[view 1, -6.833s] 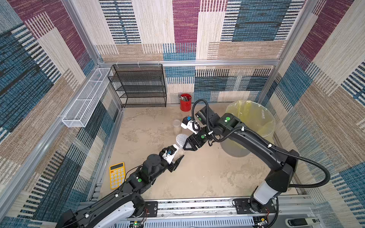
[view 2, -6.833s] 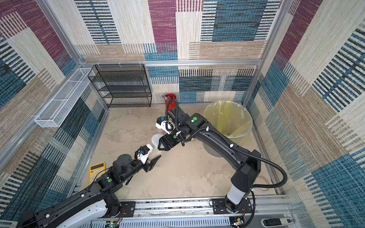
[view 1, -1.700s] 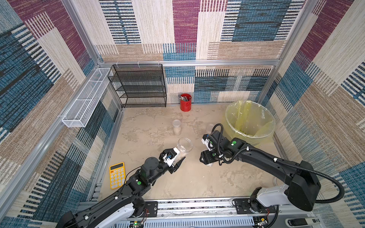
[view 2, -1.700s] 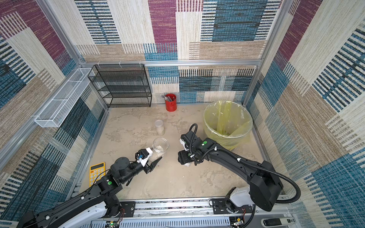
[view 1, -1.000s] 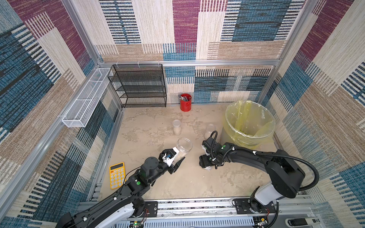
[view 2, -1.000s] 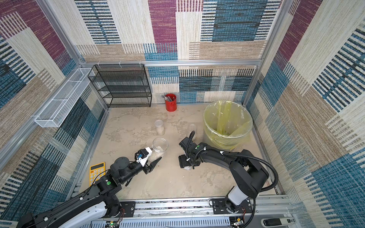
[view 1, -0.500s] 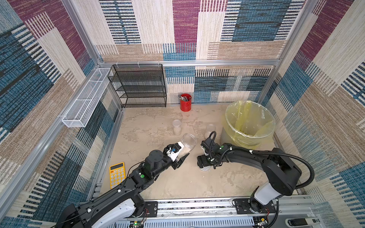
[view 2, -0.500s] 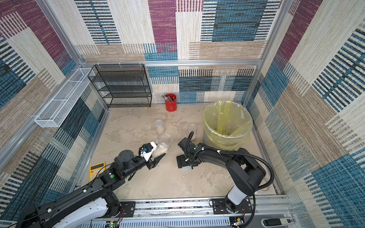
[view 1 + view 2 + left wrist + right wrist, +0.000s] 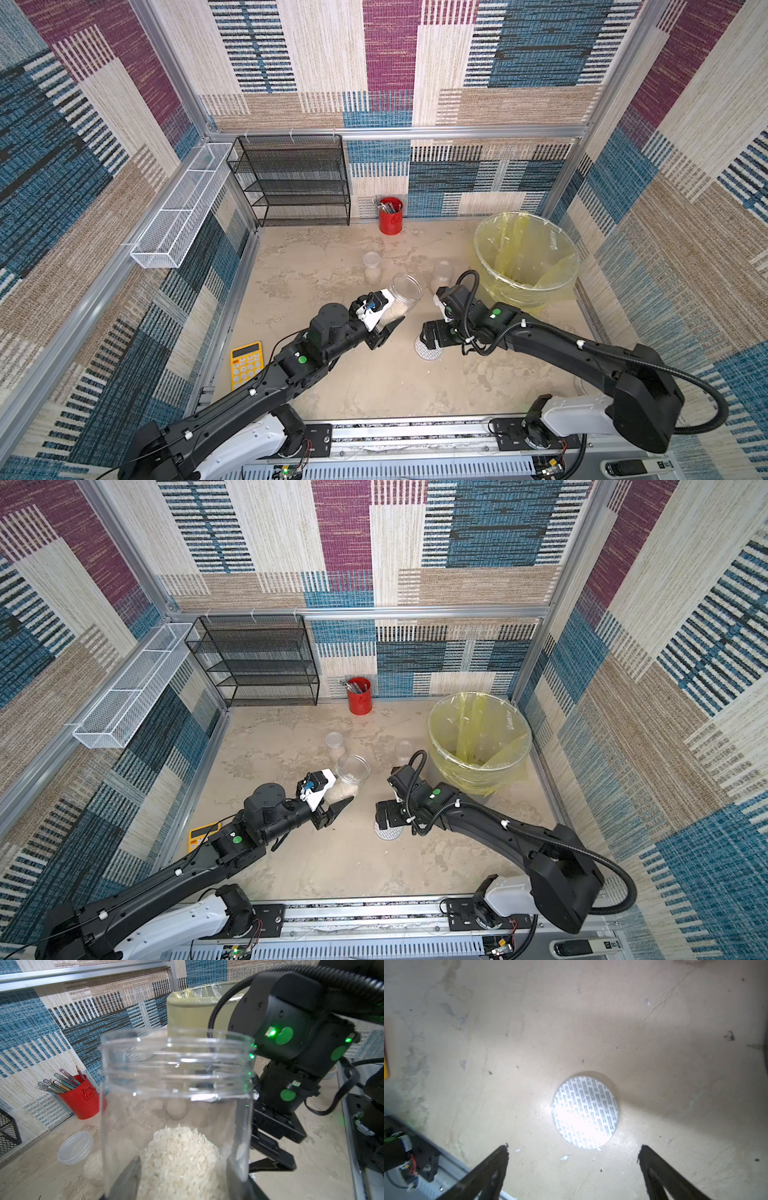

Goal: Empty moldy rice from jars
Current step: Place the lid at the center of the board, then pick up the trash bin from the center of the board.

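Left gripper [image 9: 388,312] is closed on the lower body of the large clear jar [image 9: 405,289], 1 finger on each side of it. The jar's long axis runs up and away from the gripper, its open, lidless mouth leaning a little toward the far side. The moldy rice [image 9: 182,1159] sits as a heap in the bottom of it. From above it is hard to judge whether the base is clear of the table [image 9: 374,386].

Beyond the mouth stand 2 smaller jars [image 9: 371,266], 1 ahead and 1 ahead to the right. To the right hangs the right gripper [image 9: 573,1147], jaws spread wide and empty above a round white lid [image 9: 585,1111] lying flat. Farther right and ahead is the yellow-lined bin [image 9: 536,291].

The right arm [image 9: 540,336] lies between the held jar and the bin, so the pour likely means carrying the jar rightward past that arm before tipping.
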`<state>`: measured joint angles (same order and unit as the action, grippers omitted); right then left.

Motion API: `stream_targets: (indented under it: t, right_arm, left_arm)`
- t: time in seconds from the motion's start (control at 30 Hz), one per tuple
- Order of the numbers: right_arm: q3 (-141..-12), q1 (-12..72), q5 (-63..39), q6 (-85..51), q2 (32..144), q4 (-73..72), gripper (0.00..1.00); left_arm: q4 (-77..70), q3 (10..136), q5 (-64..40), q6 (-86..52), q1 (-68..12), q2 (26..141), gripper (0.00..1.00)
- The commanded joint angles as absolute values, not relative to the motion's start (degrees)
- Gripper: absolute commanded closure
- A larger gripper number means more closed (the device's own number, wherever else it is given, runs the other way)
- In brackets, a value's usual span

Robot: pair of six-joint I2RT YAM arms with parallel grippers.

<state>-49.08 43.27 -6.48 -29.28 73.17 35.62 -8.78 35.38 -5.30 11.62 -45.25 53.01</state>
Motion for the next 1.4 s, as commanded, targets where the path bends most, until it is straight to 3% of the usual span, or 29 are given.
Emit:
stream_targets:
  t: [0.0, 0.4, 0.73, 0.9, 1.37]
  right_arm:
    - [-47.5, 43.3, -11.8, -29.9, 67.9, 36.3, 0.01]
    - [-34.4, 43.4, -14.5, -34.8, 50.8, 41.0, 0.01]
    - [-37.2, 43.4, -6.4, -49.6, 39.3, 45.5, 0.01]
    - [-39.3, 43.4, -6.1, -56.0, 31.6, 42.8, 0.00]
    - [-57.0, 43.4, -12.7, -42.6, 33.4, 45.8, 0.07]
  left_arm:
    - [-8.5, 38.6, -7.6, 13.8, -45.3, 54.6, 0.71]
    - [-0.7, 55.6, -13.6, 20.2, -45.3, 64.5, 0.71]
    - [8.3, 72.4, -16.6, 27.4, -45.4, 75.1, 0.71]
    - [8.3, 74.4, -17.1, 28.1, -45.4, 77.2, 0.71]
    - [7.9, 72.1, -15.6, 28.5, -45.4, 74.2, 0.71]
